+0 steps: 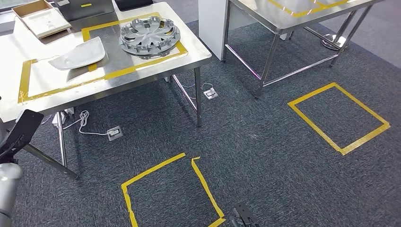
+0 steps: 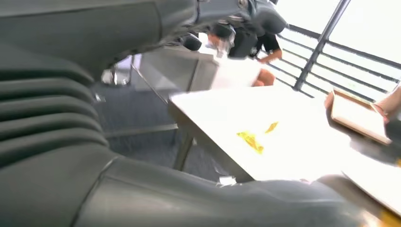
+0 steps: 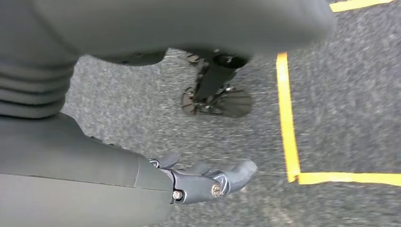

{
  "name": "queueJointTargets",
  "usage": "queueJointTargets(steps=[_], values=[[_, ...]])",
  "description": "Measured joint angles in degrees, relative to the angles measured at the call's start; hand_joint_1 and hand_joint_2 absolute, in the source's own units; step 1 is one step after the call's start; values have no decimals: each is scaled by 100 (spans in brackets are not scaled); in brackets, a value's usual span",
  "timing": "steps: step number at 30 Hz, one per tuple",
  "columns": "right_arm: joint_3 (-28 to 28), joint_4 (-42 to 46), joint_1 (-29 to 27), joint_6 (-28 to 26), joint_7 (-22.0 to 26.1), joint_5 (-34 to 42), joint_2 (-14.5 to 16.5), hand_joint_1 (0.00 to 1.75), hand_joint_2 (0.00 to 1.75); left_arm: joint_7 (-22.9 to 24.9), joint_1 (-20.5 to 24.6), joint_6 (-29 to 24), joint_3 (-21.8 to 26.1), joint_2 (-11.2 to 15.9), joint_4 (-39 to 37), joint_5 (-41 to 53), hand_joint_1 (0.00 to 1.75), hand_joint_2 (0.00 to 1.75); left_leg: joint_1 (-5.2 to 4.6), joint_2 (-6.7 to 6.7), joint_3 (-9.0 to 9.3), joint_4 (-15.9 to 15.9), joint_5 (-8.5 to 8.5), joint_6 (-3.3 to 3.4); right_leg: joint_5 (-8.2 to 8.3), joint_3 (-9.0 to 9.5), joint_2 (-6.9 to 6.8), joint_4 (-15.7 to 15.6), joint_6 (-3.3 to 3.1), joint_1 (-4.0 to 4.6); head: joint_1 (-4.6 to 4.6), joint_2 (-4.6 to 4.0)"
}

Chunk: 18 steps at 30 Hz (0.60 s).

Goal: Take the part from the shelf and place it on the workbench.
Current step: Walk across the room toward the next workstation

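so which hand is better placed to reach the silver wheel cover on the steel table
Left, probably. The silver wheel cover lies on the steel table at the robot's left, and the left hand is raised near that table; the right hand hangs over the carpet.

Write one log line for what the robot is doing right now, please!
left hand: holds nothing seen | right hand: hangs over carpet, empty | hubcap: on workbench | white panel: beside it
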State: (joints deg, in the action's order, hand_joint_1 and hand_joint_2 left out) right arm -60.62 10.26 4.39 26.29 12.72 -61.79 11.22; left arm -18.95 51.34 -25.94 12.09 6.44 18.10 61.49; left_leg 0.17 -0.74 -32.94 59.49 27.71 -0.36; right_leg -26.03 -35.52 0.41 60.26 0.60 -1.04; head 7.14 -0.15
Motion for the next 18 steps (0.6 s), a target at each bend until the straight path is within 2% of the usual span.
queueJointTargets(steps=[2, 3, 7, 11, 12, 15, 16, 18], values=[[104, 4, -62, -4, -61, 210, -13, 0, 175, 23, -232, 49, 14, -7, 1, -222, 0, 175, -7, 1, 5, -20, -12, 55, 13, 1, -1, -10, -23, 0, -6, 0], [170, 10, -84, -6, -83, 317, -25, 0, 175, 49, -351, 89, 14, -9, 2, -330, 0, 175, -5, 1, 6, -35, -29, 60, 18, -4, -1, -10, -35, 4, -9, 0], [451, 57, -144, -7, -168, 703, -76, 0, 175, 159, -739, 246, 15, -25, 7, -712, 0, 175, -2, 2, 8, -89, -69, -6, 32, -26, -7, -9, -81, 13, -12, 0], [536, 73, -165, -7, -181, 807, -93, 0, 175, 191, -848, 288, 15, -31, 10, -816, 0, 175, -1, 2, 6, -97, -77, -26, 36, -30, -10, -8, -89, 15, -12, 0], [591, 82, -177, -7, -195, 873, -105, 0, 175, 212, -915, 315, 14, -34, 11, -880, 0, 131, 0, 2, 6, -100, -82, -43, 37, -32, -11, -8, -93, 16, -11, 0], [1017, 169, -277, -7, -286, 1340, -203, 0, 44, 355, -1395, 513, 13, -74, 31, -1341, 0, 0, 2, 4, -2, -106, -100, -108, 46, -39, -14, -7, -104, 18, -9, 0], [1171, 203, -313, -7, -321, 1499, -238, 0, 0, 404, -1558, 581, 13, -90, 38, -1500, 0, 0, 2, 5, -5, -103, -103, -118, 48, -40, -15, -7, -105, 18, -9, 0], [1384, 249, -359, -7, -368, 1713, -285, 0, 0, 470, -1765, 674, 12, -113, 50, -1711, 0, 0, 1, 5, -9, -94, -103, -118, 52, -40, -15, -8, -100, 17, -9, 0]])
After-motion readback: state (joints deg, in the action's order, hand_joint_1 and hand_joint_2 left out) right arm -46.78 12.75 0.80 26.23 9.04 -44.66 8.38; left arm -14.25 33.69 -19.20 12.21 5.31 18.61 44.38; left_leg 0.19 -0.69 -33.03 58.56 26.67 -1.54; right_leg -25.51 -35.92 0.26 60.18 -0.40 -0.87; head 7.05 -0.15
